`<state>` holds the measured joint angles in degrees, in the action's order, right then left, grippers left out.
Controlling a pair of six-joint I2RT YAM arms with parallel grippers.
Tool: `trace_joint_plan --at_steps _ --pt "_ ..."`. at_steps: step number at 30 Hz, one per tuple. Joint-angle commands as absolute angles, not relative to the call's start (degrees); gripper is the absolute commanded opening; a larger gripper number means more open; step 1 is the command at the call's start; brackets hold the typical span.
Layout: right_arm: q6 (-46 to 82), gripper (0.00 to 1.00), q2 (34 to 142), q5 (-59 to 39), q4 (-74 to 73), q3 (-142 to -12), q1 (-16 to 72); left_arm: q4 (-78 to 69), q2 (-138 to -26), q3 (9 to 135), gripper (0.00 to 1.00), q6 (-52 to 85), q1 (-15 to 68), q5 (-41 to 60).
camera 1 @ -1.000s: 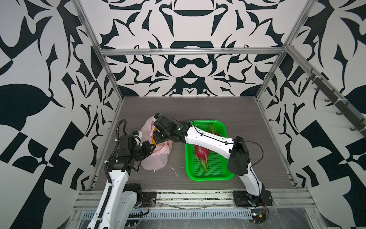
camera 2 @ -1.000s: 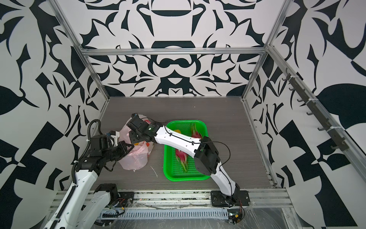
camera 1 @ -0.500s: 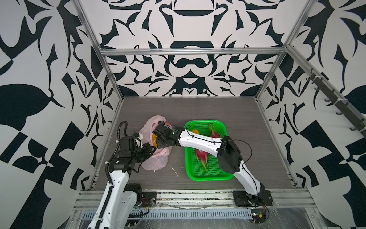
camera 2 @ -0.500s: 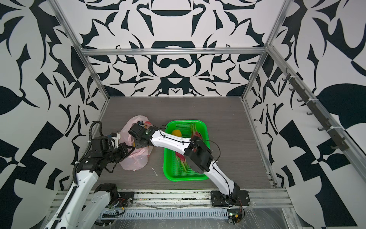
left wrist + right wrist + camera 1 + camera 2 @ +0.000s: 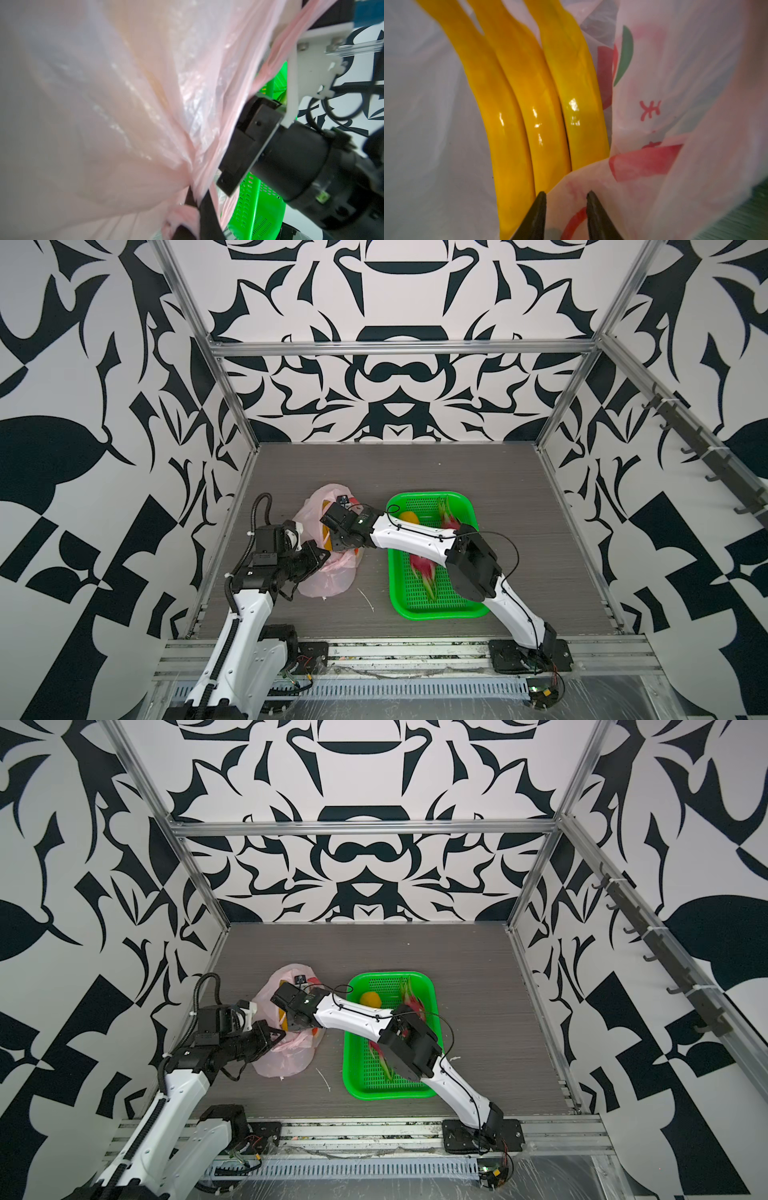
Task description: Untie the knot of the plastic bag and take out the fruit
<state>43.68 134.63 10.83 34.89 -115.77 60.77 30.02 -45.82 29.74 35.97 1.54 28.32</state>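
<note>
The pale-pink plastic bag (image 5: 328, 585) (image 5: 286, 1060) lies left of the middle with its mouth open; the knot does not show. My left gripper (image 5: 323, 561) (image 5: 195, 200) is shut on a bunched edge of the bag (image 5: 104, 104). Inside the mouth my right gripper (image 5: 332, 546) (image 5: 565, 195) hangs over the yellow banana bunch (image 5: 529, 104) (image 5: 283, 1020). Its jaws stand a little apart, with a fold of bag film (image 5: 675, 104) across the tips. Two magenta dragon fruits (image 5: 422, 568) (image 5: 449, 519) and a round yellow fruit (image 5: 408, 516) lie in the basket.
The green perforated basket (image 5: 436, 612) (image 5: 390, 1094) (image 5: 259, 203) stands right of the bag, under my right forearm. A thin white scrap (image 5: 368, 600) lies on the table between bag and basket. Patterned walls and metal frame posts close in three sides.
My right gripper has come down and slightly frontward into the bag's mouth, and its elbow has sunk over the basket. The left gripper has kept its hold on the bag.
</note>
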Motion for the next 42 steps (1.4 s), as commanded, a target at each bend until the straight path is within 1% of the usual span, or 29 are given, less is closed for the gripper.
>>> trace_joint_plan --at_steps 1,5,12,16,24,28,38,42 --pt "45.1 0.40 129.7 8.7 27.0 -111.8 59.1 29.7 -46.2 29.2 0.00 35.2 1.8 28.8" --pt "44.0 0.48 129.8 6.5 26.1 -112.0 57.6 29.4 -47.6 29.4 0.00 34.8 1.8 28.4" --pt "43.6 0.52 130.3 -0.7 23.4 -111.0 54.4 29.3 -49.9 29.7 0.00 34.1 2.4 26.0" --pt "42.9 0.53 131.0 -3.7 23.4 -111.8 53.3 29.2 -51.9 30.8 0.00 33.1 2.8 23.4" --pt "37.4 0.52 128.4 -3.4 29.1 -114.4 54.1 29.4 -55.4 32.8 0.00 32.3 2.9 18.5" --pt "35.8 0.52 128.2 -4.6 27.6 -114.2 54.3 28.9 -57.1 32.7 0.00 32.2 2.9 17.4" --pt "31.1 0.51 132.9 -6.8 27.8 -119.8 52.8 28.2 -58.9 33.6 0.00 31.0 3.0 16.8" --pt "28.7 0.53 134.5 -8.3 27.2 -121.3 51.6 27.6 -59.7 34.3 0.00 30.4 3.1 16.9"
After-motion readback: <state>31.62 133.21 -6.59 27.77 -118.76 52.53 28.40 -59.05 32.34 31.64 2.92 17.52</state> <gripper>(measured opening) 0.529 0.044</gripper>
